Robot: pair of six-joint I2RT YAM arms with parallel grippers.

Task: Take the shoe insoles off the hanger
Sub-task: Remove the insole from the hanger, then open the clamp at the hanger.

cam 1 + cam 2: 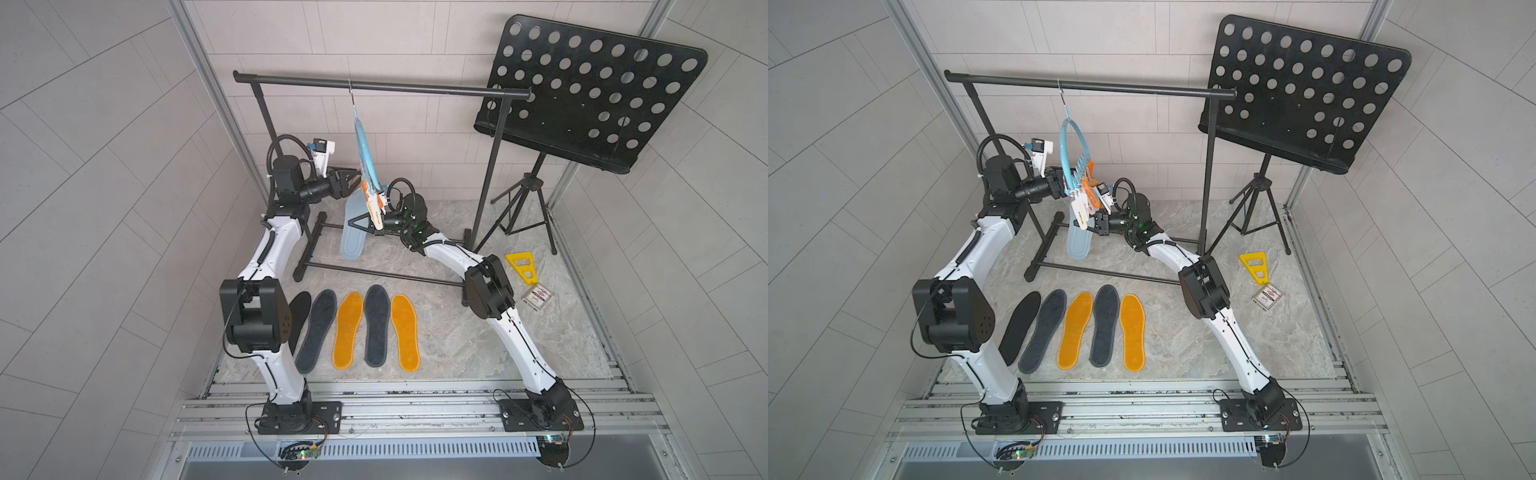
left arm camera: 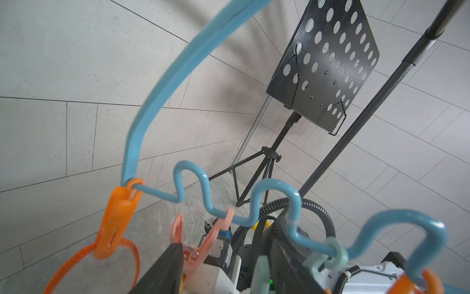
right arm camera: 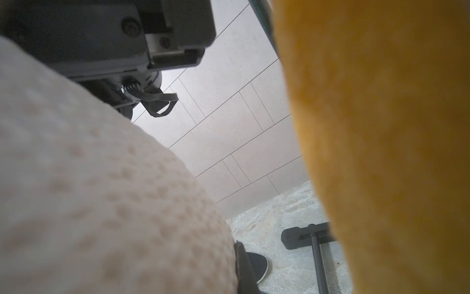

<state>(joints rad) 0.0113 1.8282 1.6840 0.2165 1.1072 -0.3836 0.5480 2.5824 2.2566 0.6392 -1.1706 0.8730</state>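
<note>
Light, floppy shoe insoles [image 1: 352, 235] dangle clipped to the hanger [image 1: 1068, 137] on the rack [image 1: 374, 85], likely best pinched near a clip, with the right gripper [image 1: 365, 223] seemingly clenched on a pale insole [image 3: 101, 191] and the left gripper [image 1: 348, 178] parted round a pink clip [image 2: 218, 236].

A light-blue plastic hanger [image 2: 162, 86] is seen above the right claw [image 1: 360, 224], an orange-yellow fuzzy insole [image 3: 381, 127] and cream dotted insole [image 3: 89, 178] beside it.
</note>
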